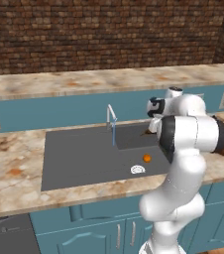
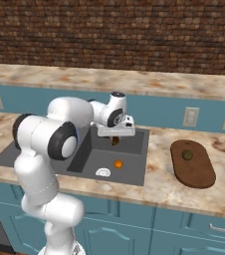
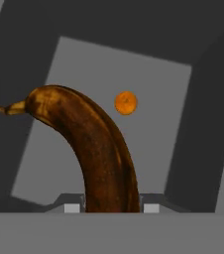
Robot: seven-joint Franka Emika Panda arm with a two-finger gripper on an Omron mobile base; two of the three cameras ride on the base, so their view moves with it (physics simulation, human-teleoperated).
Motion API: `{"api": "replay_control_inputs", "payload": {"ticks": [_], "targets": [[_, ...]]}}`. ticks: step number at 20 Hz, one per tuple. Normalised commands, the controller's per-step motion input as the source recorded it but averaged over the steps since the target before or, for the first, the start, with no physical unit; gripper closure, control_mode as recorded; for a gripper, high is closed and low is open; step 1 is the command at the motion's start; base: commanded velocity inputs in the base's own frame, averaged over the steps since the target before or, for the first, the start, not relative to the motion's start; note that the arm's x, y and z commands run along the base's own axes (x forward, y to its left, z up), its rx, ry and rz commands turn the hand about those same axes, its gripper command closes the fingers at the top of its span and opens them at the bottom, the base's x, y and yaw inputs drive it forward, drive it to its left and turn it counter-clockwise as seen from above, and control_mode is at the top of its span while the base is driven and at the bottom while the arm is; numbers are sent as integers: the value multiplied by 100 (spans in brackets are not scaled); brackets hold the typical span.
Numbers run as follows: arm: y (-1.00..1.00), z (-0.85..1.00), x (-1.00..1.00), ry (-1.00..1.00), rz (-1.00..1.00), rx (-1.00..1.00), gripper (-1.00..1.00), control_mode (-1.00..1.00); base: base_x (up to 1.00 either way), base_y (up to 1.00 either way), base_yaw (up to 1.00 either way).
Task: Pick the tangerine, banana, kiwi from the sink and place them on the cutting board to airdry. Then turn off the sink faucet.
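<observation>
Your banana is a curved, mottled dark brown crescent with a pale stem tip. It hangs lifted above the sink, a matte dark grey rectangular basin set in the speckled marble desk. Your end effector is clenched on the banana, one fingertip on each side. The tangerine, a smooth bright orange ball, lies on the basin floor near the white round drain. The kiwi, an olive oval, sits on the rounded brown wooden cutting board. A thin blue stream falls from the bent silver sink faucet.
</observation>
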Motion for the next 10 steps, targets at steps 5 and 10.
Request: {"api": "replay_control_inputs", "payload": {"ticks": [5,10], "targets": [[-8,42,-65,0,0,-5,100,-100,0,0,0],[0,37,-72,0,0,-3,100,-100,0,0,0]]}}
